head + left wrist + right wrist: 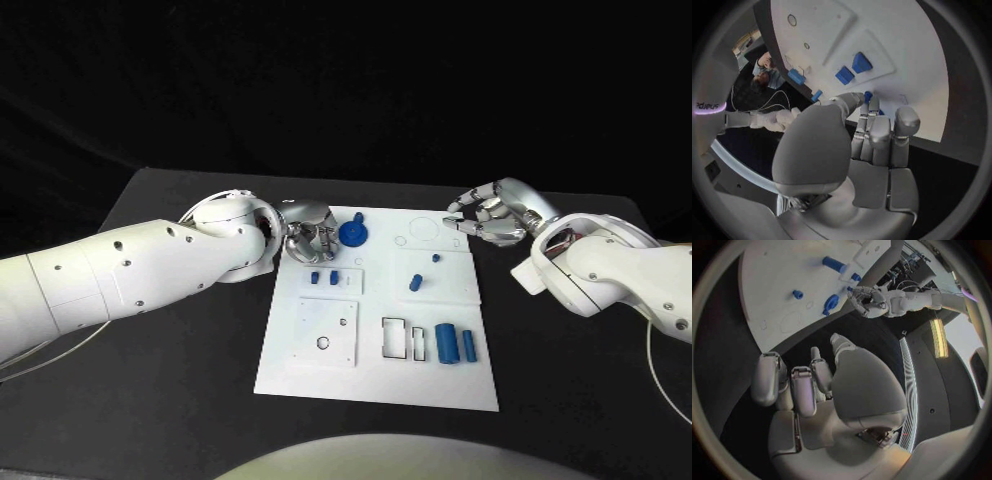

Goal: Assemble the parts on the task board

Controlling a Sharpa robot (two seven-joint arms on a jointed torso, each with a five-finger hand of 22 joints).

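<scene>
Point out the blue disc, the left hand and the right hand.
blue disc [355, 233], head view, on its round face.
left robot hand [304, 231], head view, on its silver fingers beside the disc.
right robot hand [490, 216], head view, on its curled fingers.

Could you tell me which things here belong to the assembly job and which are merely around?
Job: task board; round blue part at left hand; two blue cylinders; small blue parts; right hand.
Around: black table.
</scene>
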